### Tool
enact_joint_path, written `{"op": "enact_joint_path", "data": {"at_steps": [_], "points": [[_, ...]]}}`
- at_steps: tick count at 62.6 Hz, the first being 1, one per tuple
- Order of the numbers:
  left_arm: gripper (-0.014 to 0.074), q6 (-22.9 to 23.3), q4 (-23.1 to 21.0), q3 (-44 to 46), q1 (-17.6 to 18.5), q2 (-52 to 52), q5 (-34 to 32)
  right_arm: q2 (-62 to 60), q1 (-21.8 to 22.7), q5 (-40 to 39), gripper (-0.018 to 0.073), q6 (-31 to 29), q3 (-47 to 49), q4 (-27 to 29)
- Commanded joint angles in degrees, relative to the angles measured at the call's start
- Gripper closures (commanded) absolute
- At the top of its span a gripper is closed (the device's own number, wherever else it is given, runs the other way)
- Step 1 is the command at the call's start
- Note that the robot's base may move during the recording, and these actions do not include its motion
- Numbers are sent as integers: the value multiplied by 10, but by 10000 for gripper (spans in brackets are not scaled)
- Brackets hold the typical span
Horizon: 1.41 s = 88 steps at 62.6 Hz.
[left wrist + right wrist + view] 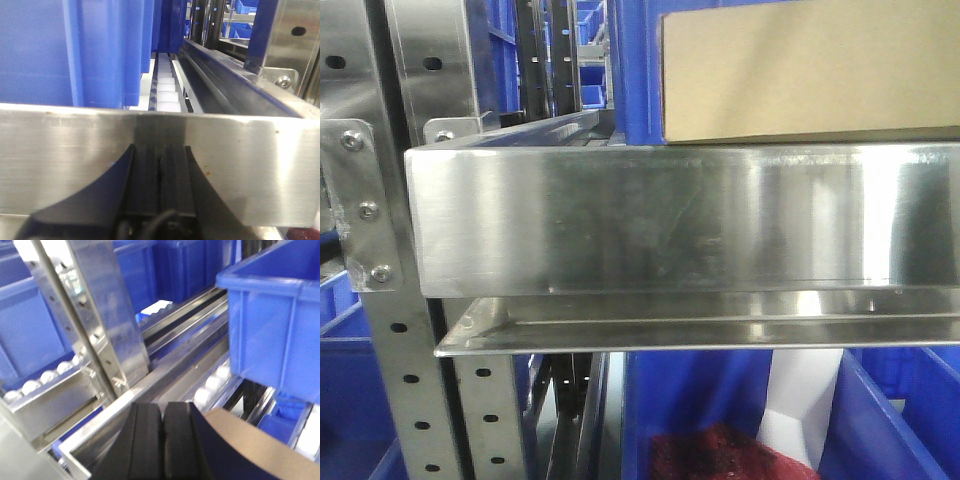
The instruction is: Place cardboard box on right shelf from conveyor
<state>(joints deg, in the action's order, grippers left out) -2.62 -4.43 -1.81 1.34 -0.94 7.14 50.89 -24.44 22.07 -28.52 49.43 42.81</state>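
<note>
Cardboard box (810, 75), plain tan slim carton, sits on the shiny stainless-steel right shelf (650, 215) at two o'clock in the front view, behind the deep brushed lip, probably so it cannot slide off. No label or print readable on it. Left gripper (159, 182): black fingers pressed together, empty, facing the lip. Right gripper (162, 440): fingers closed, apparently holding nothing; a tan surface (270, 445) at four o'clock is possibly the box. Blue plastic bins (275, 310) crowd around.

cardboard box (810, 75) cut off top and right, its base hidden behind right shelf (670, 220) lip
</note>
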Motion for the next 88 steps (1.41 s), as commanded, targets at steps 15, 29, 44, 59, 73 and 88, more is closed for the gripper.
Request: {"op": "enact_joint_path", "data": {"at_steps": [15, 29, 44, 59, 73, 88], "points": [[713, 0, -3, -5, 1, -6, -52, -40, 1, -120, 536, 52, 12, -66], [713, 0, -3, -5, 1, -6, -52, -167, 30, -168, 536, 199, -44, -288], [713, 0, -3, -5, 1, -6, -52, -314, 190, -158, 536, 236, -153, -320], [713, 0, -3, -5, 1, -6, -52, -420, 257, -153, 536, 236, -272, -325], [713, 0, -3, -5, 1, -6, -52, -457, 262, -159, 536, 236, -341, -341], [713, 0, -3, -5, 1, -6, -52, -465, 262, -191, 536, 236, -396, -354]]}}
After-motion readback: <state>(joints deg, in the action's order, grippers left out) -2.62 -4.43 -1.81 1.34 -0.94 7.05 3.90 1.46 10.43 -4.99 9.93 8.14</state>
